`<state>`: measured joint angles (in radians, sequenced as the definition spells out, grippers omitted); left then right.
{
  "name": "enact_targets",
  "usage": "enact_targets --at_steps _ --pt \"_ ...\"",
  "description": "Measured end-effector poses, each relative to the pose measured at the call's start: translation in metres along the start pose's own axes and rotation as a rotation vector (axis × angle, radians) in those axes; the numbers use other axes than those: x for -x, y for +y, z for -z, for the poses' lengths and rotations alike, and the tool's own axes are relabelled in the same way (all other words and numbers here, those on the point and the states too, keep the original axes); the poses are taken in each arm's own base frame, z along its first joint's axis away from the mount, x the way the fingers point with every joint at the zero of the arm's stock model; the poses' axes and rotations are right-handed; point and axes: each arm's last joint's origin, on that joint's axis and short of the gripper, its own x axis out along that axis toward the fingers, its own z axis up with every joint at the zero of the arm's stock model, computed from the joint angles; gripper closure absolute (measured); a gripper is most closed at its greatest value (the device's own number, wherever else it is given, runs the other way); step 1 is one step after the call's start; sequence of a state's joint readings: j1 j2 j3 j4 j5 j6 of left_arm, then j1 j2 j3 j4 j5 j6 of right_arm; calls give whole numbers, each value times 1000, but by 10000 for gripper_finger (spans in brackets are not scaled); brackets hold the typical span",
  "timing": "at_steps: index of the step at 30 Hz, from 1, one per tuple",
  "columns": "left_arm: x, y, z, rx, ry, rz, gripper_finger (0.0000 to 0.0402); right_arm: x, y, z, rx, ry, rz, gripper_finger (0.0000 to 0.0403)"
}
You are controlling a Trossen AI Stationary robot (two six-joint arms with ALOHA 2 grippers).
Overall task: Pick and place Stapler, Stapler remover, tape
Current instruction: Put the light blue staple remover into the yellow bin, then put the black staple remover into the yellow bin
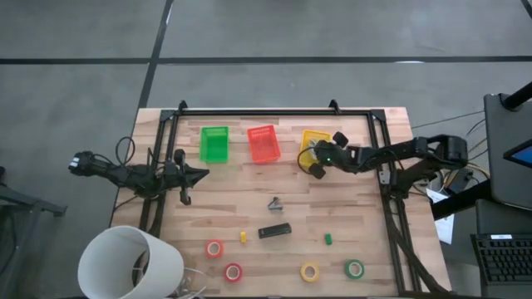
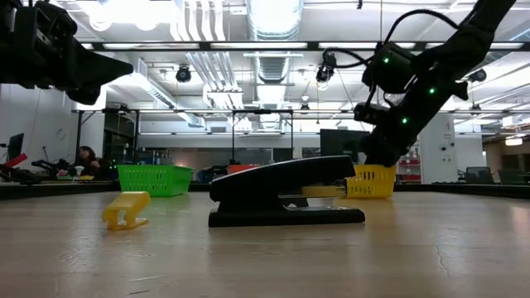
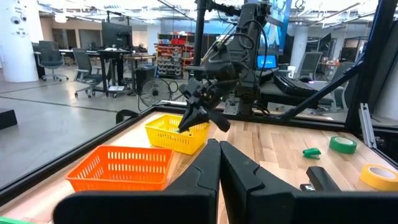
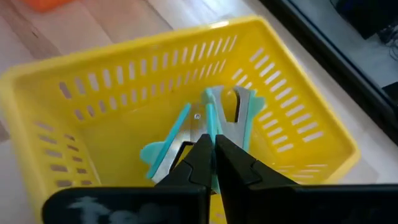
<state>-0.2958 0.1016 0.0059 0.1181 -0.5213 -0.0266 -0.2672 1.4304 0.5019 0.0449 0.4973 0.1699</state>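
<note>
My right gripper [image 4: 215,148] reaches down into the yellow basket [image 1: 309,136] at the table's far side and is shut on a teal and silver staple remover [image 4: 233,112]. My left gripper [image 1: 199,174] is shut and empty, hovering at the table's left. The black stapler [image 1: 274,231] lies flat on the table's middle and also shows in the low view [image 2: 281,194]. A second, dark staple remover [image 1: 274,203] lies just beyond it. Two red tape rolls [image 1: 214,248] [image 1: 233,272], a yellow one [image 1: 309,272] and a green one [image 1: 355,268] lie flat near the near edge. My right gripper pinches a thin teal arm of the staple remover [image 4: 210,121] between its two fingers. The fingers come from above, slanting down into the basket. The remover sits inside the basket walls. I cannot tell whether it rests on the basket floor.
A green basket [image 1: 214,143] and a red basket [image 1: 262,143] stand left of the yellow one. A small yellow block [image 1: 243,237] and a small green block [image 1: 327,239] lie near the stapler. A white cylinder [image 1: 129,262] stands at the near left corner. A black frame [image 1: 274,112] borders the table.
</note>
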Motion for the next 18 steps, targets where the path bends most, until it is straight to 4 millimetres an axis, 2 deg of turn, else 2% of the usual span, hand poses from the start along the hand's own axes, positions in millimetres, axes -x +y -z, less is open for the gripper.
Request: enact_targets --at_steps 9,18 --pt "0 0 0 0 0 0 392 0 1 -10 18 -20 21 315" --pt "0 0 0 0 0 0 392 30 2 -25 81 -154 -52 276"
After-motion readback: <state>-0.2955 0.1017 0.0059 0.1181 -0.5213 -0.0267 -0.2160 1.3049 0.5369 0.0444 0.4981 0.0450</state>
